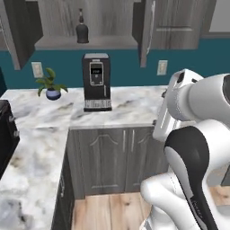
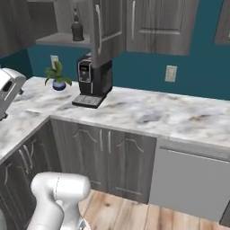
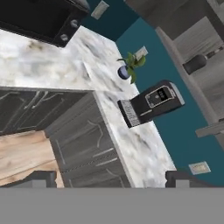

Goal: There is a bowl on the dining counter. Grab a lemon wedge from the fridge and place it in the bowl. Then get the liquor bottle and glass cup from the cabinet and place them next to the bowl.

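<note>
Pincer (image 3: 111,181) is released, jaws spread wide, nothing between them. Ahead of it and well apart, the liquor bottle (image 1: 81,29) stands on the open cabinet shelf (image 1: 85,42), above the coffee machine (image 1: 96,81) on the surface (image 1: 134,105). We judge the bottle fetch not yet started; bowl, lemon wedge and cup status we can't tell. Hand view adds a dark appliance (image 3: 39,19) off to one side; right base view adds a closed cabinet door (image 2: 159,24) further along.
</note>
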